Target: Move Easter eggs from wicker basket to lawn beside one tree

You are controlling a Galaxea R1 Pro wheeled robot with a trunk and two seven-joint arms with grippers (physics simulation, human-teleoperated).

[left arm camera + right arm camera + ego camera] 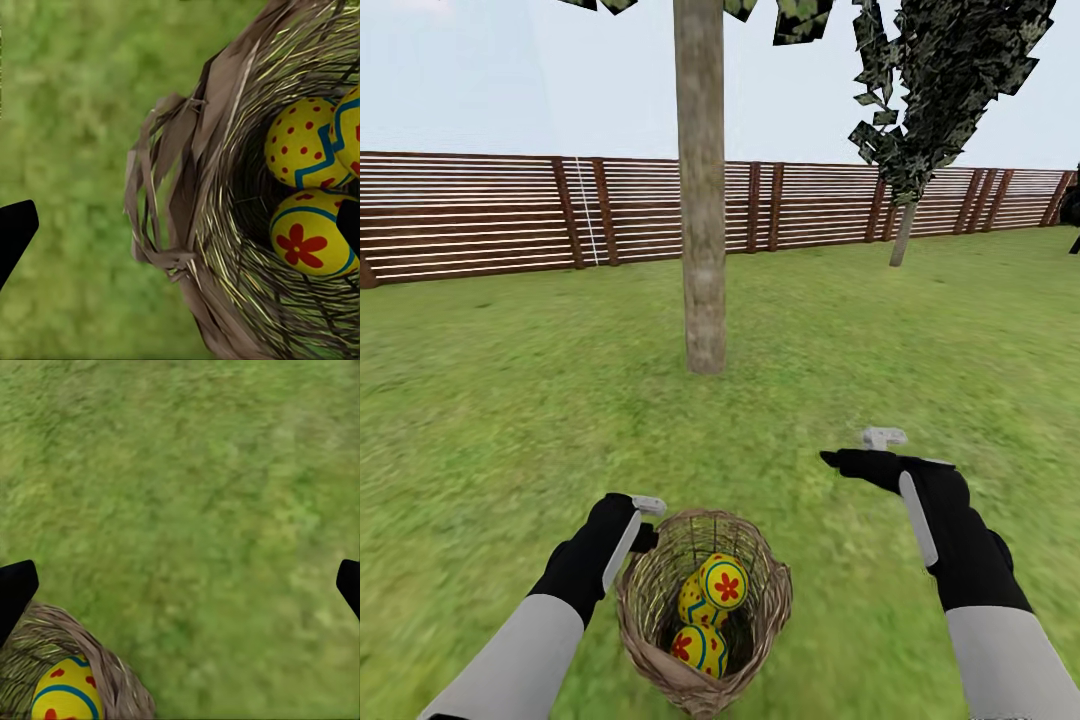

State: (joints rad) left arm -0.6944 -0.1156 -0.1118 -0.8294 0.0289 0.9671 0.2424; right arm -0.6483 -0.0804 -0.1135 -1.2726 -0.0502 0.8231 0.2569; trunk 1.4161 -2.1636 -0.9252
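Eggs first: three Easter eggs (pixel 710 610) lie heaped inside the wicker basket (pixel 760 620), which sits on the lawn (pixel 510 400) close in front of me, well short of the tree (pixel 702 250). They look light, hard and smooth (likely slippery), so I would pinch the topmost one across its widest middle, gently. The basket's loose twigs seem flimsy and may tip if bumped. The left gripper (pixel 645 520) hangs just beside the basket's rim, forearm angled forward and down, fingers spread and empty. The right gripper (pixel 860 450) reaches out over bare grass, well apart from the basket, likewise unclenched with nothing in it.
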